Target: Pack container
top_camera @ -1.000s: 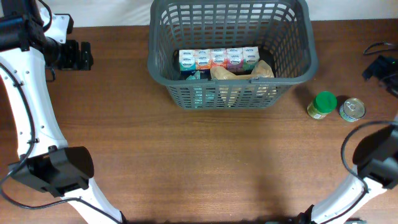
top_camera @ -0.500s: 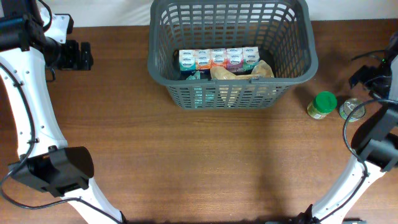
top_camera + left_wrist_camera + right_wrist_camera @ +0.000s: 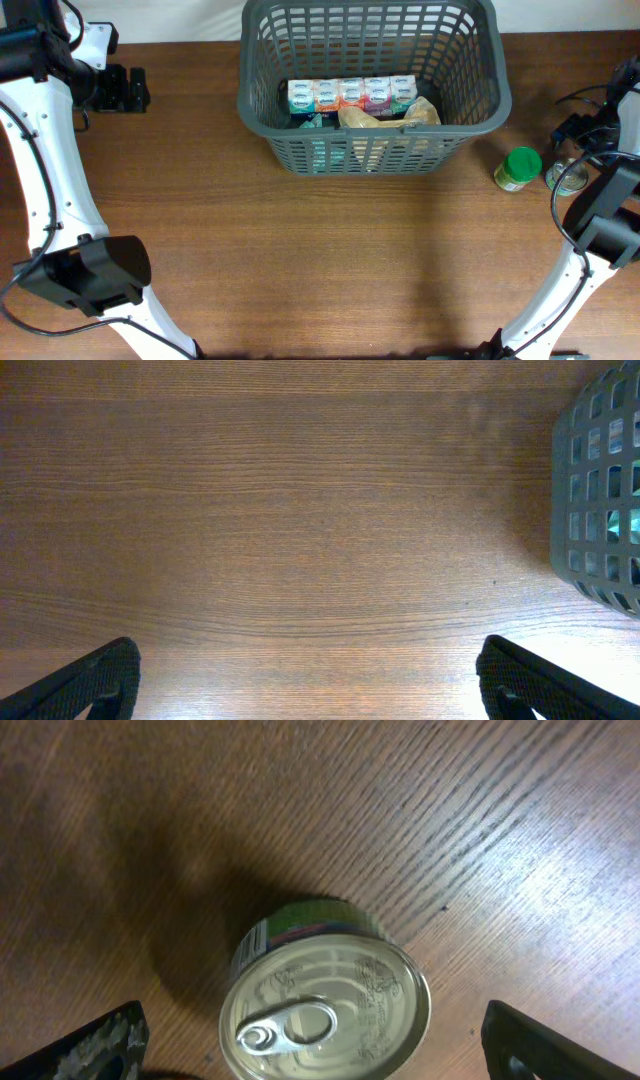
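The dark grey slotted basket [image 3: 370, 120] stands at the table's back centre; it holds a row of small colourful cartons [image 3: 350, 94] and a tan bag [image 3: 385, 116]. A corner of its wall shows in the left wrist view [image 3: 600, 490]. A small metal tin can [image 3: 325, 995] with a pull tab stands right of the basket, beside a green-lidded jar [image 3: 518, 168]. My right gripper [image 3: 310, 1050] is open, directly above the can [image 3: 568, 176], a finger on each side. My left gripper [image 3: 310, 685] is open and empty over bare table at the far left.
The right arm's base [image 3: 610, 215] stands at the front right, away from the can. The left arm [image 3: 60, 70] reaches along the far left edge. Wooden tabletop lies in front of the basket.
My right gripper has moved forward and down from the far right edge to just above the tin can. The left arm has not moved.
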